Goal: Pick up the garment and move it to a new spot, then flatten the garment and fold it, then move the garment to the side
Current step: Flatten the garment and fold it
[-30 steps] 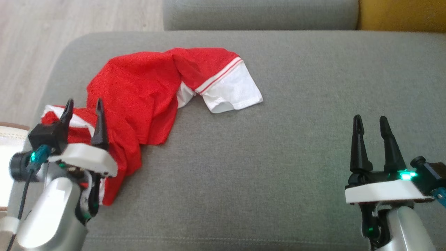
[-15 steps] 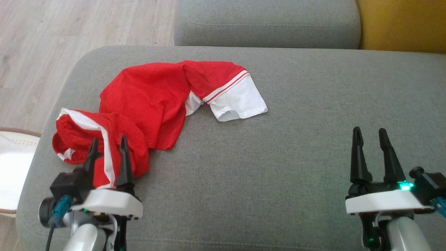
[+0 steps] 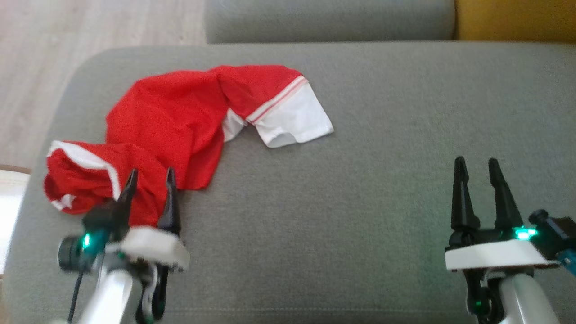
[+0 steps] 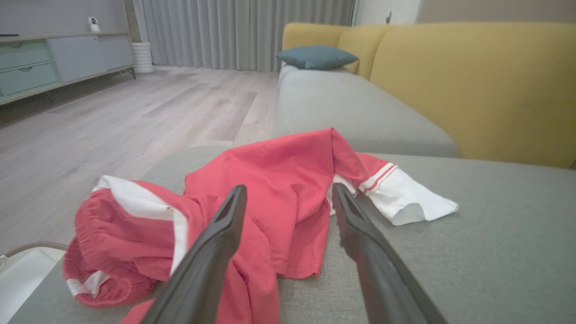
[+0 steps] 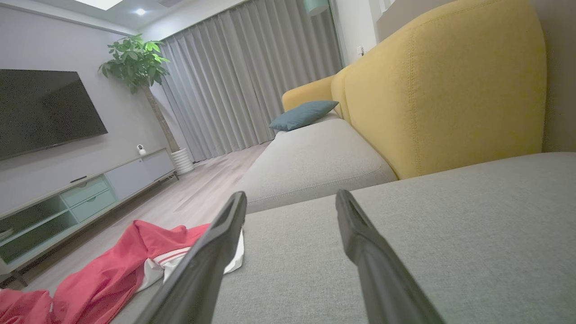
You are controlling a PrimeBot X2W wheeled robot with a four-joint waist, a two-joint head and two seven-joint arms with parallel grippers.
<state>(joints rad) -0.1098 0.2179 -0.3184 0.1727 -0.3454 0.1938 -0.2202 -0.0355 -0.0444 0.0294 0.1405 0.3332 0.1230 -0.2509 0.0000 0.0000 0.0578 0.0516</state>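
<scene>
The garment is a red shirt with white sleeve ends and white trim, lying crumpled on the left half of the grey sofa seat. One white sleeve end points right. My left gripper stands open at the garment's near edge, fingertips over the red cloth, nothing held. In the left wrist view the garment spreads just beyond the open left gripper. My right gripper stands open over bare cushion at the lower right, well apart from the garment. In the right wrist view the garment lies far left of the right gripper.
A second grey seat cushion lies beyond, with a yellow backrest at the far right. Wooden floor drops off past the seat's left edge, where a white object stands. A blue pillow rests farther along the sofa.
My left gripper has drawn back from over the bunched left end of the garment to its near edge, still open. The head camera has shifted. The right gripper has held still.
</scene>
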